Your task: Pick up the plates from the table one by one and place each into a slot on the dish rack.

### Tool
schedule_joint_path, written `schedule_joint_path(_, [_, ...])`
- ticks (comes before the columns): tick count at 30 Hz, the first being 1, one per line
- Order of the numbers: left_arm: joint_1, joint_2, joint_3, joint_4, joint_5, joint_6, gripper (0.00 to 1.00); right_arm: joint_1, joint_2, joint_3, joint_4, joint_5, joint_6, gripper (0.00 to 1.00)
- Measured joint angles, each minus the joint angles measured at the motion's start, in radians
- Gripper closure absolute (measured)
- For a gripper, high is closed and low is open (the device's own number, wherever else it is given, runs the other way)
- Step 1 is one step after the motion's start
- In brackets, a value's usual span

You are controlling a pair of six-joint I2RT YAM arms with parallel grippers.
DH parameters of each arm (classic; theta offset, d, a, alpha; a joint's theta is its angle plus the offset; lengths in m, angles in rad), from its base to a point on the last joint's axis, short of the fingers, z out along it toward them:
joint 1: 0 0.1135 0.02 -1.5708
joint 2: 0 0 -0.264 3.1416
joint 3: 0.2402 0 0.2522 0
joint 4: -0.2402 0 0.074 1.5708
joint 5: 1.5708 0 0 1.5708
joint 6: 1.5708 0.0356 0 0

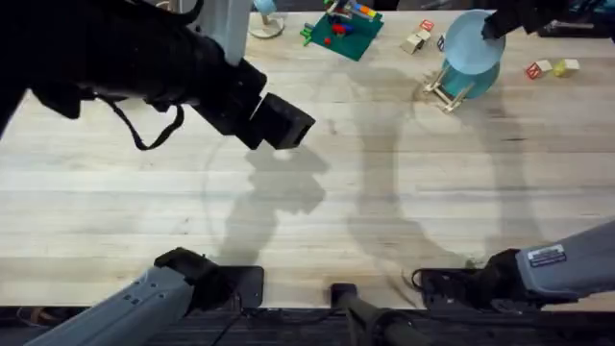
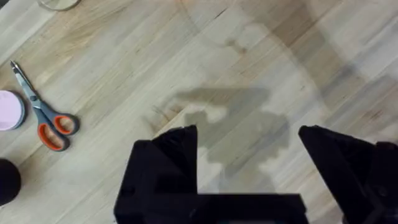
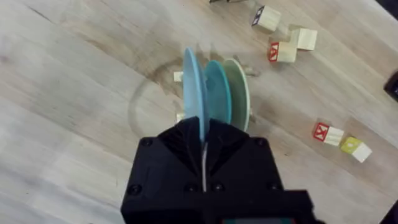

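teal round plate point(image 3: 219, 93) already racked; right gripper point(image 3: 204, 140) clenched on pale sky-blue round plate point(image 3: 193, 87), seating it in small light-wood dish rack point(image 1: 444, 93). left gripper point(image 2: 249, 168) released, idle. release left.

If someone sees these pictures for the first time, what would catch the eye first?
Probably the three plates on edge at the dish rack at the table's far right: the pale blue plate in front, the teal plate and a cream plate behind. The right gripper has its jaws shut on the pale blue plate's rim. The left gripper hangs open over bare wood.
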Motion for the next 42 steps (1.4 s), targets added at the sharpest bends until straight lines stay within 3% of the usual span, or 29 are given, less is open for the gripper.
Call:
schedule_joint_path(17, [0.000, 0.000, 0.000, 0.000, 0.000, 0.000, 0.006, 0.000, 0.004, 0.000, 0.008, 0.044, 0.003, 0.970])
schedule_joint_path(42, [0.000, 0.000, 0.000, 0.000, 0.000, -0.004, 0.006, 0.000, 0.122, 0.001, 0.019, 0.047, 0.004, 0.970])
